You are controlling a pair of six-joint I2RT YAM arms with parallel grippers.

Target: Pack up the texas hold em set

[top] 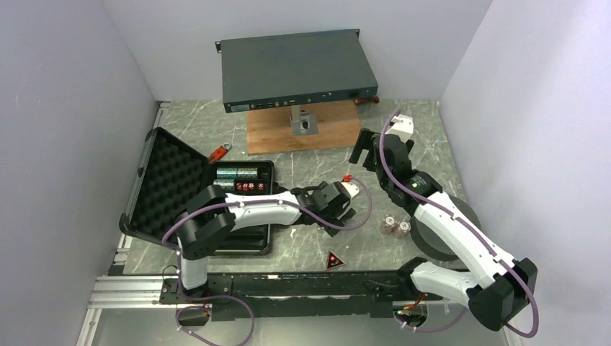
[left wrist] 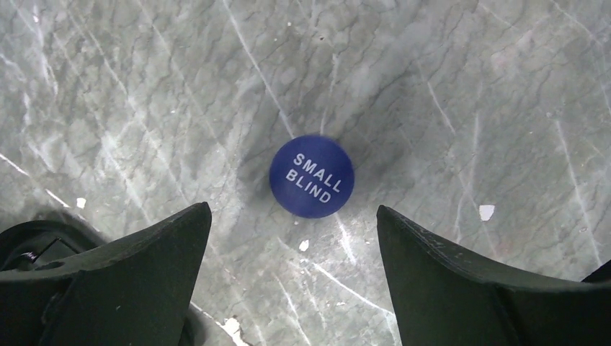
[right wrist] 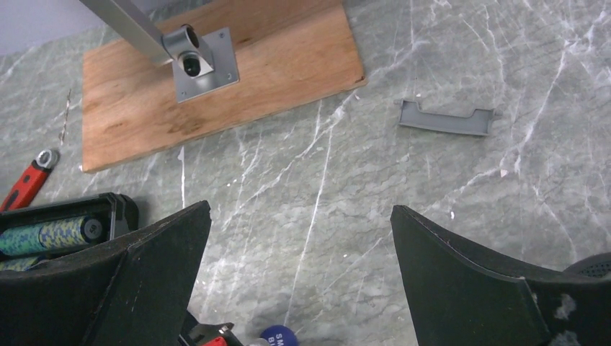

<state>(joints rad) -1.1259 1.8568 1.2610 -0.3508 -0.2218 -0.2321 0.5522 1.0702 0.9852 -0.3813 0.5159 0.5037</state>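
Wide apart and empty, the left fingers (left wrist: 130, 274) frame the blue disc (left wrist: 312, 176), which lies flat on the counter (left wrist: 468, 86) just ahead of their gap. It touches neither finger and sits a little nearer the one on the right of the wrist view. Being round, the disc has no long axis. Its white lettering, SMALL BLIND, faces up and slants down toward the right of that view.

The right fingers (right wrist: 130, 281) are likewise spread wide and hold nothing. The disc shows below their gap, cut off by the bottom edge of that view. To their left is the open case (right wrist: 115, 207), and in it a chip stack (right wrist: 50, 234) lies on its side with its long axis across the view.

From above, the case sits left of the left fingers, under that arm. Its tray runs far to near and its foam lid (top: 166, 180) is thrown open to the left. Red dice (top: 248, 186) lie in the tray just nearer than the stacks.

The triangle marker (top: 333, 260) lies nearer the bases than the left fingers, one corner pointing away from them. Two loose chip stacks (top: 395, 227) stand upright to the right, just beside the foam ring (top: 431, 245).

Beyond the right fingers are a red tool (right wrist: 25, 184), a wooden board (right wrist: 216, 65) and a grey clip (right wrist: 447, 117). The rack unit (top: 295, 68) stands farthest of all.
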